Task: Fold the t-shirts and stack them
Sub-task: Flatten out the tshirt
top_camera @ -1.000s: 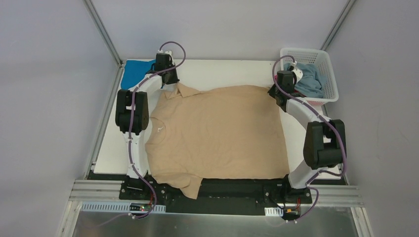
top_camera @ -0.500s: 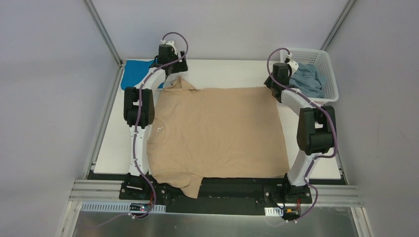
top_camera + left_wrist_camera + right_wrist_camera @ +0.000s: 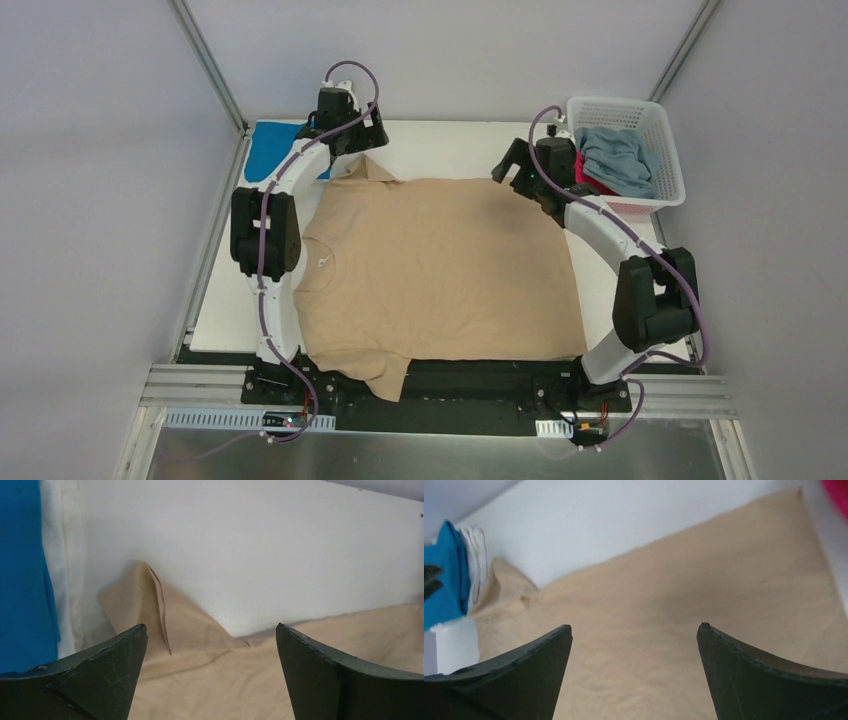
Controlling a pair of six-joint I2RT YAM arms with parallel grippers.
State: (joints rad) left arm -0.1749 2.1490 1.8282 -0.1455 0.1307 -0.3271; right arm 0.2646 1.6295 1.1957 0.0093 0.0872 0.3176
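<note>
The large tan t-shirt (image 3: 440, 270) lies spread flat over the table, its near sleeve hanging over the front edge. My left gripper (image 3: 352, 138) hovers open above the shirt's far left sleeve (image 3: 150, 600), which stands up in a small peak. Nothing is between its fingers (image 3: 210, 627). My right gripper (image 3: 522, 172) is open over the shirt's far right part (image 3: 664, 605), with nothing in it (image 3: 634, 626). A bright blue t-shirt (image 3: 268, 150) lies folded at the far left corner. A grey-blue one (image 3: 615, 160) and a magenta one (image 3: 588, 177) are in the basket.
The white lattice basket (image 3: 610, 101) stands at the far right corner, close behind the right arm. A strip of white cloth (image 3: 65, 555) shows beside the blue shirt (image 3: 20, 570). Bare white table (image 3: 450, 150) runs along the back edge.
Both grippers have let go of the tan shirt's far edge and opened. The right gripper has swung left, away from the basket. The shirt's back edge now lies mostly flat.
</note>
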